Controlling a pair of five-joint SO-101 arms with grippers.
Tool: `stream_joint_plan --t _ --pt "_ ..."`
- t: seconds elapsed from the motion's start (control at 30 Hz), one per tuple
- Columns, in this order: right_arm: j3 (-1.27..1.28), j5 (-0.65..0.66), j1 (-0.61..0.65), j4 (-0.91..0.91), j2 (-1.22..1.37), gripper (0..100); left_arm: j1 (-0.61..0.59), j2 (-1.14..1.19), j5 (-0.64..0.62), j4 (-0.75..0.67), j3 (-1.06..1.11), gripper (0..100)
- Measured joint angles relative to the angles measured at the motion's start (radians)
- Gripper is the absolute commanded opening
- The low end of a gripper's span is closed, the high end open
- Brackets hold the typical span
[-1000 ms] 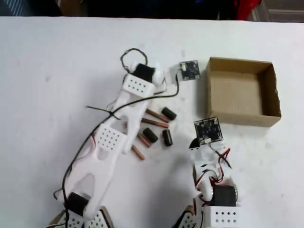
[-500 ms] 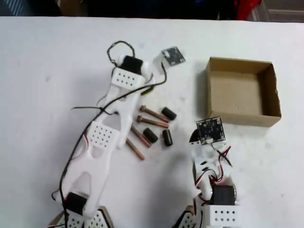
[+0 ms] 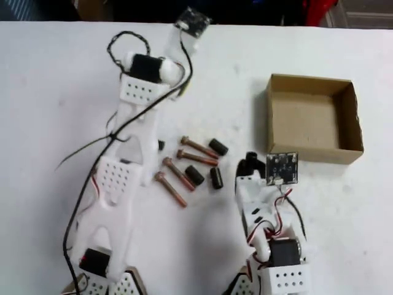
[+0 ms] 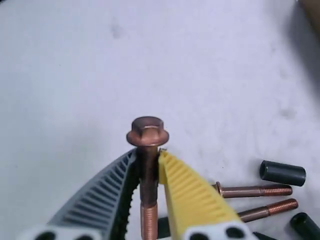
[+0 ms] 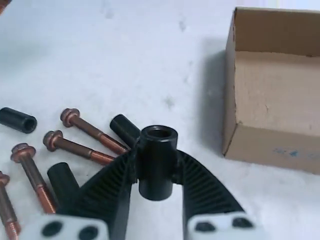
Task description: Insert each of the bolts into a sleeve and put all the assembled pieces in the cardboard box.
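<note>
- A bolt [image 4: 148,150] is clamped by its shank between the left gripper's [image 4: 148,165] fingers.
- A sleeve [image 5: 157,150] sits clamped in the right gripper [image 5: 156,172].
- Other bolts [image 3: 198,147] and loose sleeves [image 3: 194,175] lie mid-worktop [image 3: 55,80].
- The cardboard box [image 3: 313,153] lies at their 2 o'clock.

a white table [image 3: 43,92], faintly smudged, lies under even light — beyond its far edge the room is dark, with a red object [image 3: 319,11] toward the right
</note>
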State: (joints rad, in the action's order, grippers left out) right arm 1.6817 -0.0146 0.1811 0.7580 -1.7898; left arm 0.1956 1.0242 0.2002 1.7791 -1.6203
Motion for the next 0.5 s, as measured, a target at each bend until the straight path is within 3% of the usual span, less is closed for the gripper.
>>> stream_joint_plan --t 0.3,0.5 --pt "0.000 -0.009 0.146 -0.173 0.000 1.7 -0.005 -0.123 -0.025 0.000 0.021 2" --pt "0.000 -0.009 0.215 -0.278 0.000 1.7 -0.005 -0.275 -0.072 0.009 0.261 2"
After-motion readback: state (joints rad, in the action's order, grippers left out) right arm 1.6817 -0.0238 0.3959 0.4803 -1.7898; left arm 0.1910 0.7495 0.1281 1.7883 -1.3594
